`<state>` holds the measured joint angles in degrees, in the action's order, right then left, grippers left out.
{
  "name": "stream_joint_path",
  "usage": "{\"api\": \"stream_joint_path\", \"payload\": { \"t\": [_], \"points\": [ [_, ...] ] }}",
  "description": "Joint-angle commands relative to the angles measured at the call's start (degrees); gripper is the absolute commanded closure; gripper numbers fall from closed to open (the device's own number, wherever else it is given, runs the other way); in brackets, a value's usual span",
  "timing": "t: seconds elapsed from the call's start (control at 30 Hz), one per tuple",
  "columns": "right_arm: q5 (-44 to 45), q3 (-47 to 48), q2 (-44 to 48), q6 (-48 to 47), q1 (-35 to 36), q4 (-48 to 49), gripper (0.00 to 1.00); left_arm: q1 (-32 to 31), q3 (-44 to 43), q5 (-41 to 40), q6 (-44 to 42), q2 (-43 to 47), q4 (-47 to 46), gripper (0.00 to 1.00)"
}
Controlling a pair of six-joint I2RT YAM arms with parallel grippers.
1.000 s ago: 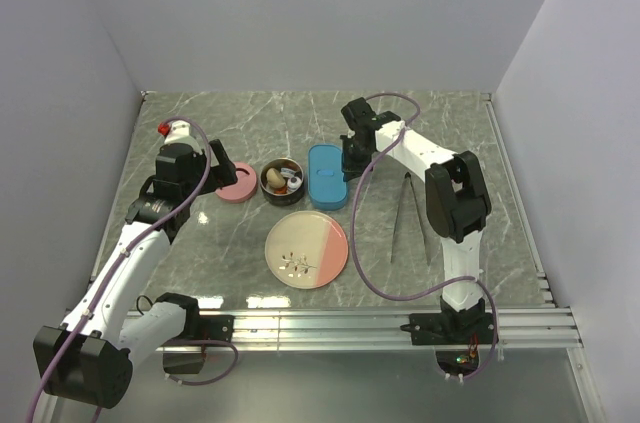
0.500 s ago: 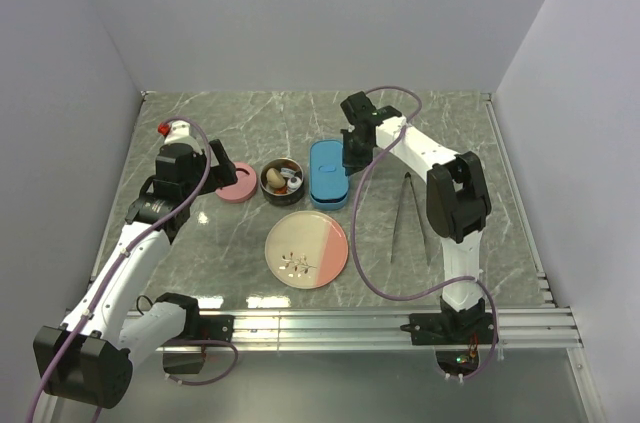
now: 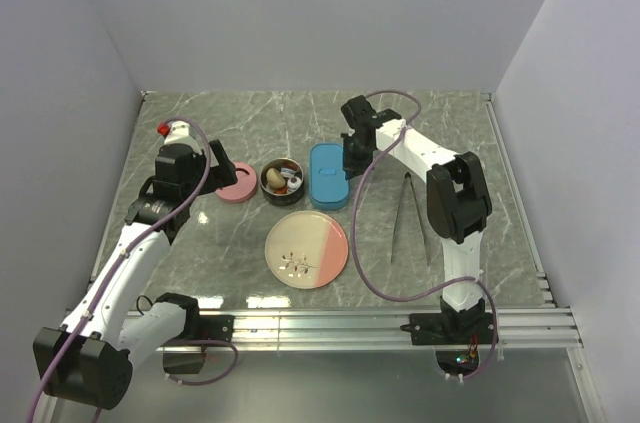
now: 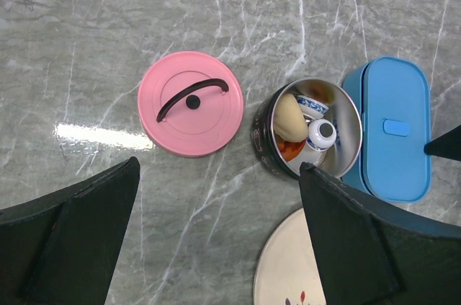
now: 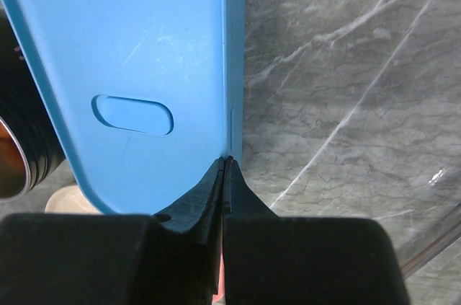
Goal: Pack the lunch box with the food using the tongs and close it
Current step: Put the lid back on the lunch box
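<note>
Right gripper (image 5: 225,164): my jaws are fully closed and hold nothing. The tips form one narrow point set against the right-hand rim of the blue box (image 5: 130,45), touching it or very nearly. I judge that a closed point suits nudging or prying at that rim better than spread fingers would. The box lid is down.

Left gripper (image 4: 220,168): my jaws stand at their widest and are empty. They hang above the table (image 3: 250,123) by the left edge of the pink lid (image 4: 191,103), touching nothing. This looks like a waiting position clear of the right arm.

The food (image 4: 288,117) sits inside the round tin: a beige bun, a white piece and something orange. The tin is uncovered and sits just beside the blue box.

The tongs (image 3: 410,215) lie flat on the table to the right of the plate (image 3: 325,258), well apart from both grippers.
</note>
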<state>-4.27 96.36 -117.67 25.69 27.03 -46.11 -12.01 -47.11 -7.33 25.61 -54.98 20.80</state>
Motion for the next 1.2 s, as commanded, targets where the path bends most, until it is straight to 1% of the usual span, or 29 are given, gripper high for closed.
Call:
{"api": "stream_joint_path", "payload": {
  "t": [0.0,0.4,0.5,0.53,0.6,0.63,0.73,0.87,0.97,1.0,1.03,1.1,1.17],
  "points": [
    [0.5,-1.3,3.1,-0.6,0.5,0.1,1.0,0.2,0.3,0.7,-0.2,1.5,-2.0,0.01],
    [1.2,-0.5,3.0,-0.6,0.8,-0.3,1.0,0.2,0.4,0.7,-0.3,1.6,-2.1,0.01],
    [1.5,0.3,3.1,-0.8,0.8,-0.7,0.78,0.2,0.4,0.8,-0.3,1.6,-2.1,0.01],
    [1.6,0.5,3.6,-0.8,0.8,-0.7,0.69,0.2,0.4,0.8,-0.3,1.5,-2.1,0.0],
    [2.2,0.9,4.3,-1.0,0.9,-0.4,0.64,0.2,0.4,0.7,-0.2,1.6,-2.1,0.01],
    [2.3,1.4,5.1,-1.0,0.9,-0.2,0.59,0.2,0.4,0.7,-0.2,1.6,-2.2,0.01],
    [3.0,2.3,6.3,-1.3,0.8,0.0,0.52,0.2,0.4,0.8,-0.3,1.5,-2.2,0.01],
    [3.4,3.2,8.7,-1.3,0.8,1.5,0.51,0.2,0.4,0.8,-0.2,1.5,-2.0,0.0],
    [2.4,3.1,10.5,-1.8,1.2,2.0,0.53,0.2,0.4,0.8,-0.2,1.5,-2.1,0.0],
    [2.5,3.0,10.8,-1.9,1.5,1.7,0.57,0.2,0.4,0.8,-0.1,1.5,-2.1,0.01],
    [2.6,2.9,11.3,-2.0,1.8,1.5,0.64,0.2,0.4,0.8,-0.1,1.5,-2.1,0.01],
    [2.6,1.4,12.3,-2.1,3.2,1.0,0.72,0.2,0.4,0.8,0.0,1.5,-2.2,0.01],
    [1.8,-1.4,13.0,-1.7,4.9,1.5,0.77,0.2,0.4,0.9,0.0,1.5,-2.2,0.01]
  ]
}}
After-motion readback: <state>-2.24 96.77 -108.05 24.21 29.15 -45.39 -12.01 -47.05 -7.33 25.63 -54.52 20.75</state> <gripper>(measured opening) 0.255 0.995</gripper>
